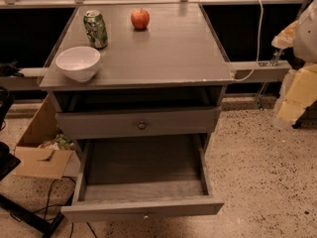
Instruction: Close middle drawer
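The middle drawer (143, 208) is a wide, shallow grey drawer pulled far out of the grey cabinet (148, 58). Its inside is bare. Its low front panel faces me at the bottom of the view, with a tiny brass knob (145, 214) at its centre. My gripper (292, 103) is part of a pale blurred shape at the right edge, level with the cabinet's upper part. It is well to the right of the cabinet and apart from the drawer.
The top drawer (141, 124), with a dark knob, sticks out slightly above the middle one. A white bowl (78, 62), a green can (95, 29) and a red apple (140, 19) stand on the cabinet top. A cardboard box (42, 157) and black stand legs (25, 212) are on the left floor.
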Controlling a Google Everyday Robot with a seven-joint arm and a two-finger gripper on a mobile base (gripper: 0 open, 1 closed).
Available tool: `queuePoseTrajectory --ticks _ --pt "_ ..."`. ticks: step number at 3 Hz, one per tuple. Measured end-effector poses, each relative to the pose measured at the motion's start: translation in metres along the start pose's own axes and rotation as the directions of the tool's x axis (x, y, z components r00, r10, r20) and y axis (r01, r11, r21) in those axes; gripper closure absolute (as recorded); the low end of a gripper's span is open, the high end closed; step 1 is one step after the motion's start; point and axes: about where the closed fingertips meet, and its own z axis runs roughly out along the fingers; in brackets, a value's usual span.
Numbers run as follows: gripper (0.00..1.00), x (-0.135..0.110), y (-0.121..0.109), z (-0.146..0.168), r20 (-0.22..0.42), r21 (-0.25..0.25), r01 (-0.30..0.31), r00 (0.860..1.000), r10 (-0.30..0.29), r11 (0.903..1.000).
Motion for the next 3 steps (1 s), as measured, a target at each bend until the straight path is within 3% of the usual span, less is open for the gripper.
queuePoseTrajectory --ticks 1,2,3 --pt "0.0 0.001 0.001 0.001 0.001 0.0 -0.001 1.0 0.001 1.0" --pt "0.0 0.016 0.012 0.024 0.014 0.0 -0.023 1.0 0.023 0.9997" --pt "0.0 0.035 0.04 0.057 0.044 -0.006 -0.056 0.997 0.056 0.9984"
